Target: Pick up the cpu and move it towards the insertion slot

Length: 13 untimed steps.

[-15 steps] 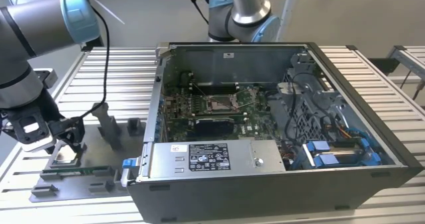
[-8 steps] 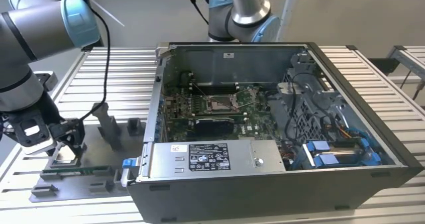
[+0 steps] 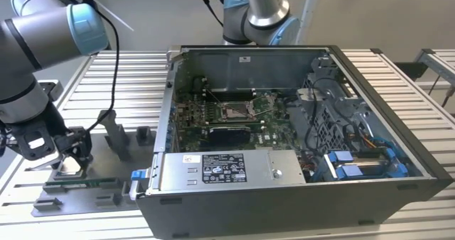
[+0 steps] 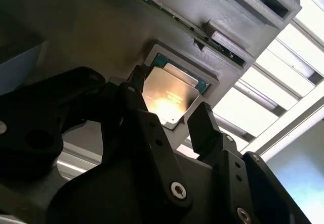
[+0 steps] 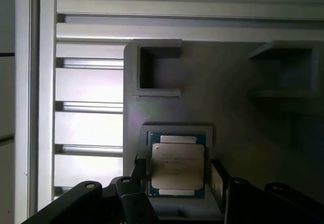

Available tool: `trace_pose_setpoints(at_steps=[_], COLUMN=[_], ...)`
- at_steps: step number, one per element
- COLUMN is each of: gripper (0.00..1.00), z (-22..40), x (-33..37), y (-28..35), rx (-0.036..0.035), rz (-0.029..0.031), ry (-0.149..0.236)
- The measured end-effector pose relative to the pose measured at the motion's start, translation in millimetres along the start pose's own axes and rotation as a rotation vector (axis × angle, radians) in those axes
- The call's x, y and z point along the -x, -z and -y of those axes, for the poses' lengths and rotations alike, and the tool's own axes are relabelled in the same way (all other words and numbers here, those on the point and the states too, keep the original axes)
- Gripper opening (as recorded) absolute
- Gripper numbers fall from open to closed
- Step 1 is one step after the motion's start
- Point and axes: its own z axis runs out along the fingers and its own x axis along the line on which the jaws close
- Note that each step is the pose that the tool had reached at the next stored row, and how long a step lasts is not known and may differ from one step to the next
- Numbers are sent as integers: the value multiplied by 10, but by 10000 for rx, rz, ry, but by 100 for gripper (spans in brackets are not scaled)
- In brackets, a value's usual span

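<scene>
The cpu (image 5: 177,165), silver-grey on top with a thin green rim, lies flat in a square nest of the grey fixture plate (image 5: 228,82). My gripper (image 5: 179,178) is open, with one black finger (image 5: 140,171) on each side of the chip and a small gap to each edge. The second wrist view shows the same: the cpu (image 4: 167,100) sits between the fingers (image 4: 202,120). In the exterior view my gripper (image 3: 70,162) hangs low over the plate at the left. The insertion slot (image 3: 236,110), a shiny metal frame, sits on the board inside the open computer case.
The open case (image 3: 398,144) takes up the exterior view's right, with a grey power supply (image 3: 220,168) along its near side. Grey upright holders (image 3: 117,136) and a green memory stick (image 3: 78,184) stand on the plate. A second arm (image 3: 259,10) rises behind the case.
</scene>
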Motion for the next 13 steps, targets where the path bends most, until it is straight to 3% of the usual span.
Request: trace_pose_setpoints(at_steps=[13], gripper=[100], z=[2], x=[-7], y=[-51], rx=[1], rz=[1], ry=[0])
